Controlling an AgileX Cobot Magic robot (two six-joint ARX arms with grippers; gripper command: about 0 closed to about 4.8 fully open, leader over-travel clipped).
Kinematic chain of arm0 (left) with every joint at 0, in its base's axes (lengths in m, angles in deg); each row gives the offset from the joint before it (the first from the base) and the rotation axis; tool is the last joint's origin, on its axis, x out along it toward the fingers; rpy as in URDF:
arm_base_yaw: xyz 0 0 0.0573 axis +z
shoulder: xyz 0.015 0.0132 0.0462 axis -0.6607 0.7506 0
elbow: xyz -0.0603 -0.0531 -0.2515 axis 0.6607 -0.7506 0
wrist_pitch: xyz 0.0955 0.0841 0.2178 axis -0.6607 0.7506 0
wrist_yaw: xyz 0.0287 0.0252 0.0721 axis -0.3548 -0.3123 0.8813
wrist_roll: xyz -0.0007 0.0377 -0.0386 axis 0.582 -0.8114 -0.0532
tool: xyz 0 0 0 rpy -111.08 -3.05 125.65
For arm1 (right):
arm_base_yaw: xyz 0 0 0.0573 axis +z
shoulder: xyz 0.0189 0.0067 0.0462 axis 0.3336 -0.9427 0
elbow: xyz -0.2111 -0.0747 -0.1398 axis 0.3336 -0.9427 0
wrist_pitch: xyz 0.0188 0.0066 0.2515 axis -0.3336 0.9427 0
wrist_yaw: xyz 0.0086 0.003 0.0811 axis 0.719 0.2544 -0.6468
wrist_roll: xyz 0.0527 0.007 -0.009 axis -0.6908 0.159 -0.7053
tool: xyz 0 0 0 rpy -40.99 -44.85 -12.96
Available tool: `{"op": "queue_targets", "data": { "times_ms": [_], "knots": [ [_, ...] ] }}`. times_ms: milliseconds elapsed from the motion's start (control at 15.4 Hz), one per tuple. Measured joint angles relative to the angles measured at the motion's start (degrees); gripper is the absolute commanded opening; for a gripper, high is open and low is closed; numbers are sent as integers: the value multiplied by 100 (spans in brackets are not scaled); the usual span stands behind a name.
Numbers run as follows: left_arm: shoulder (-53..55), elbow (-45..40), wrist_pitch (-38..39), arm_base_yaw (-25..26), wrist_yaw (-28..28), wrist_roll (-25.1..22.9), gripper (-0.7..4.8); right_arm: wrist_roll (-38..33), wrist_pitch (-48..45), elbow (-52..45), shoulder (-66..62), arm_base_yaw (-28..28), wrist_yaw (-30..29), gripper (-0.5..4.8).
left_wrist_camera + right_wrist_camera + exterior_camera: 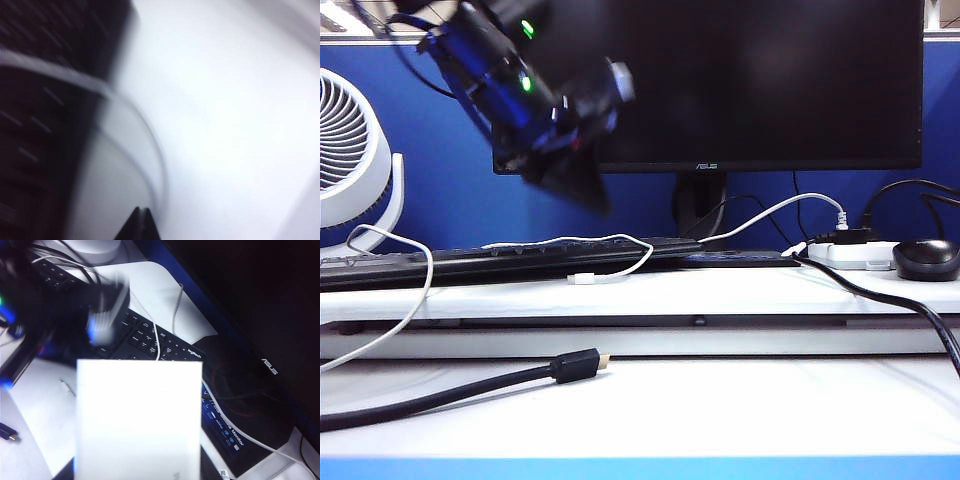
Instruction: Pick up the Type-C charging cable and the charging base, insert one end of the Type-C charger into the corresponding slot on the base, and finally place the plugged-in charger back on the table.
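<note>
Hovering left end effector (140,222) above Type-C charging cable (127,130)

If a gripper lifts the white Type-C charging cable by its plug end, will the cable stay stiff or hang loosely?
The Type-C charging cable will probably hang loosely: it is thin and already lies in soft curves over the keyboard. It likely weighs little. Its small plug rests on the raised shelf board, so the trailing cord may drag across the keys.
</note>
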Motion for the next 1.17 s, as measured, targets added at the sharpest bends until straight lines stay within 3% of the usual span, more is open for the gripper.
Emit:
{"op": "queue_targets", "data": {
  "times_ms": [130,261,391,847,1173],
  "knots": [
    [85,39,743,-31,129,-463,-3,0,20,0,0,0,2,-5],
    [87,39,817,-24,170,-599,20,0,28,0,0,2,0,-5],
    [87,42,837,-52,170,-852,187,0,90,0,0,0,2,-5],
    [109,588,1521,-304,857,-2138,175,0,337,0,-2,2,0,-5],
    [417,597,1834,-372,828,-2492,175,0,339,0,-2,0,0,-5]
  ]
}}
